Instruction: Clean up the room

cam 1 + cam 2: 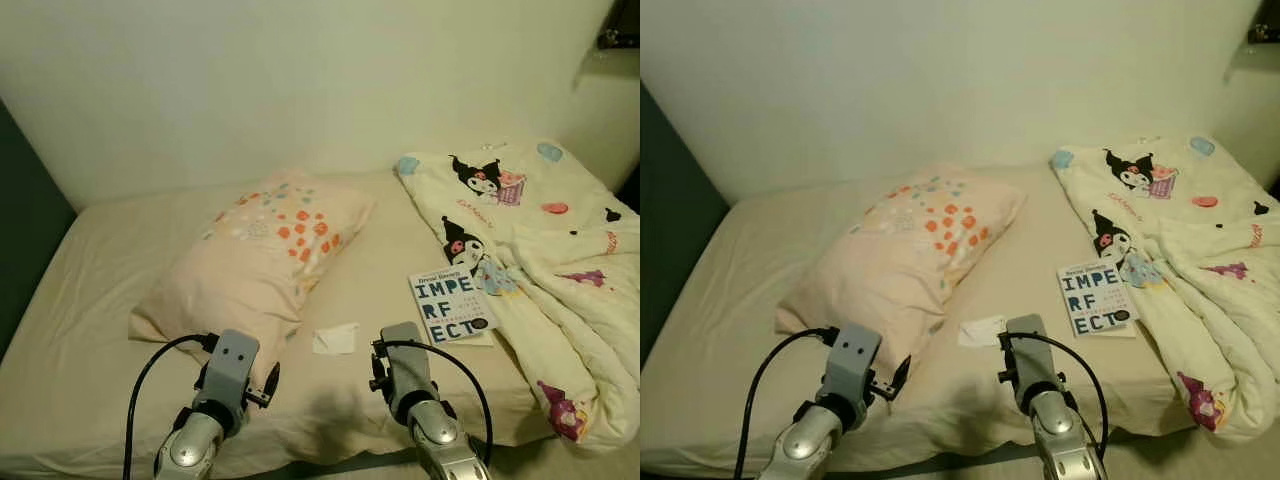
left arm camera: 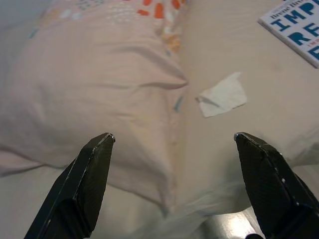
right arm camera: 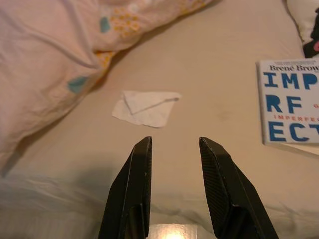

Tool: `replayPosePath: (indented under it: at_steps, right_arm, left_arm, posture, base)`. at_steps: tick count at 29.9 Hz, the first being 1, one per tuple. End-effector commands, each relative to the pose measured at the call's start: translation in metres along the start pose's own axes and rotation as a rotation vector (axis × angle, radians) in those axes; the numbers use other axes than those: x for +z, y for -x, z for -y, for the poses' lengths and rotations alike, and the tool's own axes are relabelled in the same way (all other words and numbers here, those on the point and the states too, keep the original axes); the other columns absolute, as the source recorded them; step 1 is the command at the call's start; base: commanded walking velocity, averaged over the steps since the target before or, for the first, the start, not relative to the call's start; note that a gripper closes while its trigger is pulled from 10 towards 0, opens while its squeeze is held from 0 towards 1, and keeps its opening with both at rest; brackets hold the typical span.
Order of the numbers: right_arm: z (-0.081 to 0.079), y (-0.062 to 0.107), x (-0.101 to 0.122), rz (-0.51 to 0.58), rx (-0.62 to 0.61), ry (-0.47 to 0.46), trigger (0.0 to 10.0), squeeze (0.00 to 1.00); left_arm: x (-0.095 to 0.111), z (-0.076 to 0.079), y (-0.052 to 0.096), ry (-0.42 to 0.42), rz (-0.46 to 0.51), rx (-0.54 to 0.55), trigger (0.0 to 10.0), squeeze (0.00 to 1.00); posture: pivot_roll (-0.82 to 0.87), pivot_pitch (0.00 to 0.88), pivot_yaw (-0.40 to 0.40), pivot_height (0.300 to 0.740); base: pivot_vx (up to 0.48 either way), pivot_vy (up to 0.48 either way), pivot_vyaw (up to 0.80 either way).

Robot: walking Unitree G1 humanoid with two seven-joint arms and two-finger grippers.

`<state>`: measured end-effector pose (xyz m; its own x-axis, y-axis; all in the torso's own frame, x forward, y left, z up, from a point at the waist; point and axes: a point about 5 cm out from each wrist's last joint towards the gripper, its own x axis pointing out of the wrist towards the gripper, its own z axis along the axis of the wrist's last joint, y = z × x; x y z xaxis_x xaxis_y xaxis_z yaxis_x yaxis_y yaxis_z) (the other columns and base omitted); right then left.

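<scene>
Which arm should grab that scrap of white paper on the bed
Probably the right. The right gripper points almost straight at the white paper, while the left gripper faces the pillow, paper off to its side.

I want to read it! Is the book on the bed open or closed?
Closed. The book lies flat on the bed sheet with its front cover up, big blue letters showing, beside the cartoon-print blanket.

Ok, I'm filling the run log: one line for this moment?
left gripper open, over pillow | right gripper open, empty, near tissue | book on bed
</scene>
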<state>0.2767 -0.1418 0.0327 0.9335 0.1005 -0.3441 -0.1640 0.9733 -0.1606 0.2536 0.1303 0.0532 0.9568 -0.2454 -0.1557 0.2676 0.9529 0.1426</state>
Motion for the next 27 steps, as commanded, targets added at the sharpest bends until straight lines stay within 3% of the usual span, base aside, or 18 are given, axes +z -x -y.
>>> replayPosePath:
  at_steps: [1, 8, 15, 27]
  right_arm:
    - [0.002, 0.0, 0.0, 0.007, -0.028, -0.017, 10.0, 0.0]
    - [0.018, -0.01, 0.011, 0.023, -0.1, -0.062, 10.0, 0.0]
    - [0.031, -0.023, 0.031, 0.06, -0.093, -0.066, 10.0, 0.0]
    - [0.022, -0.023, 0.026, 0.052, -0.077, -0.085, 10.0, 0.0]
  left_arm:
    - [-0.003, -0.001, 0.001, -0.019, -0.009, -0.001, 10.0, 0.0]
    - [-0.002, -0.003, -0.002, -0.036, -0.022, 0.0, 10.0, 0.0]
    - [0.002, -0.009, -0.007, -0.027, 0.002, -0.001, 10.0, 0.0]
    - [0.002, -0.007, -0.004, -0.026, 0.004, -0.016, 10.0, 0.0]
  posture:
    - [-0.06, 0.103, 0.035, 0.74]
    - [-0.06, 0.1, 0.044, 0.74]
    - [-0.06, 0.095, 0.045, 0.703]
    - [-0.05, 0.089, 0.045, 0.658]
  base:
    - [0.0, 0.0, 0.0]
    - [0.0, 0.0, 0.0]
    - [0.0, 0.0, 0.0]
    - [0.0, 0.0, 0.0]
